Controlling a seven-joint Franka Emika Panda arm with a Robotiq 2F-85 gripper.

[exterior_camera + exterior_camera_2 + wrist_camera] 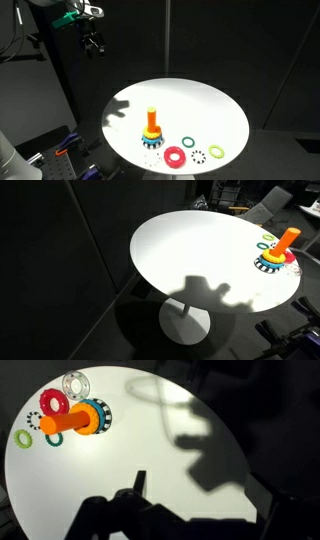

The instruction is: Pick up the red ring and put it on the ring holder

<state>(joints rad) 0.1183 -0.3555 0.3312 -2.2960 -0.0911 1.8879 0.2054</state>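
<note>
The red ring (174, 155) lies flat on the round white table (200, 105), just beside the ring holder (152, 125). The holder is an upright orange peg with a yellow tip on a black-and-white toothed base. In the wrist view the red ring (53, 403) lies at the top left next to the holder (75, 422). The holder also shows in an exterior view (285, 242); there I cannot make out the red ring. My gripper (92, 42) hangs high above and well away from the table's edge, far from the rings. Its fingers (200, 500) are dark silhouettes, apart and empty.
A dark green ring (188, 142), a white-black gear-like ring (198, 155) and a yellow-green ring (216, 151) lie near the red ring. A clear ring (74, 382) lies by the holder's base. The surroundings are dark, with equipment by the table's foot.
</note>
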